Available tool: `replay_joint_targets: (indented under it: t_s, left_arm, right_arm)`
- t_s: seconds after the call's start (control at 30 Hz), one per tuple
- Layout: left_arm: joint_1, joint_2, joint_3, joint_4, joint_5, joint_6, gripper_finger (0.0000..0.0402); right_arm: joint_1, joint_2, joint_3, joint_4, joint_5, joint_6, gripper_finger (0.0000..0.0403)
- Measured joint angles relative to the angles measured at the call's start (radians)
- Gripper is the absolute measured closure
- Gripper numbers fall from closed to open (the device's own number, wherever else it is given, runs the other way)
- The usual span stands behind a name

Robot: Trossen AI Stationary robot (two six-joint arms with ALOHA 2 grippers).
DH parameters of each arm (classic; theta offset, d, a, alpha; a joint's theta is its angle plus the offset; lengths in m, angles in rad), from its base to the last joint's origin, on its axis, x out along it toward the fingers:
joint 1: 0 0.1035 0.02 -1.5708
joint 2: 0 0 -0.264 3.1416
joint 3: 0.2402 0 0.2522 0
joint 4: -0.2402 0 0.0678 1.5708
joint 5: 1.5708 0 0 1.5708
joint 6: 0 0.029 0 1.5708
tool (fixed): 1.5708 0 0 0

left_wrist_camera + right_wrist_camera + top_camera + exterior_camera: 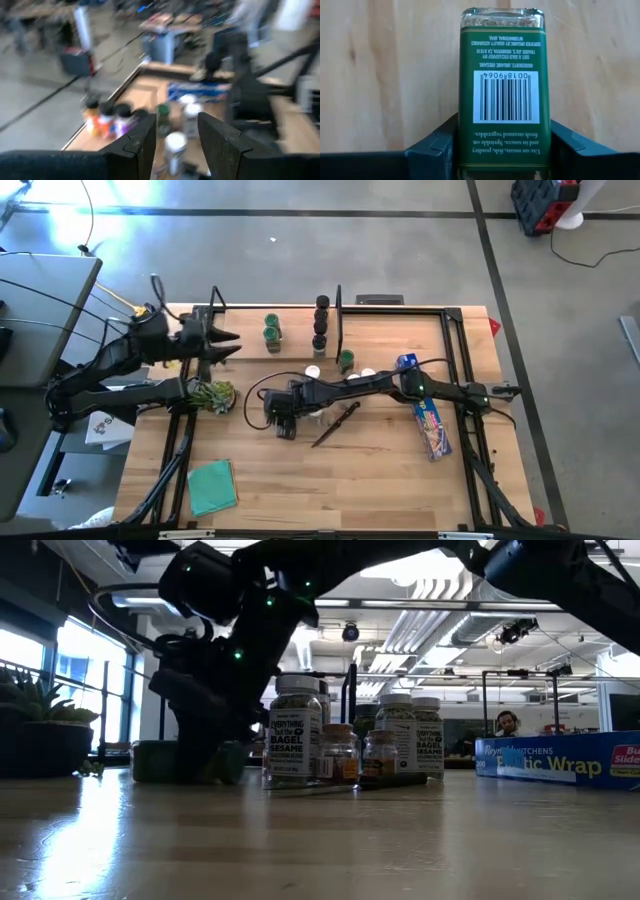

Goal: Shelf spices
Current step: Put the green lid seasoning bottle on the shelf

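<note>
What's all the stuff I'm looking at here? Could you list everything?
table: one, pale wood, under everything
shelf: one, pale plank with black end rods, table's far edge
green-capped jars: two, on the shelf
black-capped jars: four, shelf's right end
lone green-capped jar: one, on the table beside the right rod
white-capped jars: at least two, just before the shelf
green-label jar: one, between the right tool's fingers
knife: one, dark, mid-table
wrap box: one, blue, right side
flat square: one, green, near left
spiky item: one, green-yellow, left
person: one, far behind
left tool: open, above shelf's left end
right tool: gripping the green-label jar
</note>
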Motion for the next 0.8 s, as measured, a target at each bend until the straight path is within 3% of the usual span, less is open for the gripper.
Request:
replay_joint_targets:
  t_s: [0.2,0.4,0.53,0.67,0.8]
  left_arm:
    - [-0.027,-0.115,-0.053,0.138,0.219,0.071,0.0261]
    - [-0.057,-0.204,-0.129,0.253,0.331,0.137,0.0261]
    - [-0.076,-0.207,-0.159,0.277,0.417,0.193,0.0255]
    - [-0.090,-0.187,-0.185,0.306,0.395,0.214,0.0234]
    - [-0.100,-0.176,-0.195,0.318,0.408,0.227,0.0204]
  right_arm:
    - [-0.018,-0.027,0.095,-0.086,-0.249,0.052,0.0220]
    - [-0.092,-0.240,0.090,-0.051,-0.619,0.190,0.0220]
    - [-0.135,-0.292,0.090,-0.038,-0.677,0.223,0.0220]
    - [-0.160,-0.295,0.082,-0.052,-0.710,0.287,0.0220]
    - [-0.175,-0.309,0.095,-0.036,-0.811,0.335,0.0220]
